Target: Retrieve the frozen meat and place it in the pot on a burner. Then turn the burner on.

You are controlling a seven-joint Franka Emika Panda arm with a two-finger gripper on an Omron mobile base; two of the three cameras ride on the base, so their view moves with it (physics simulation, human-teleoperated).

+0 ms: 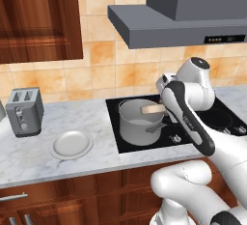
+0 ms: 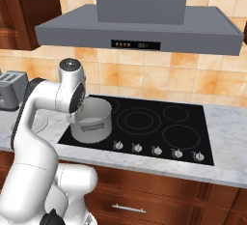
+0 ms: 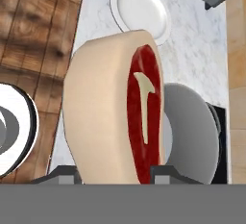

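Jaws tight on frozen meat [image 3: 115, 122] above pot [image 1: 140, 121]

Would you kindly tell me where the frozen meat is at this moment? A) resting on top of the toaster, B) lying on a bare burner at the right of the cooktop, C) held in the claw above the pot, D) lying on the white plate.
C: the hand view shows the frozen meat clamped between the claw fingertips, with the pot just behind it.
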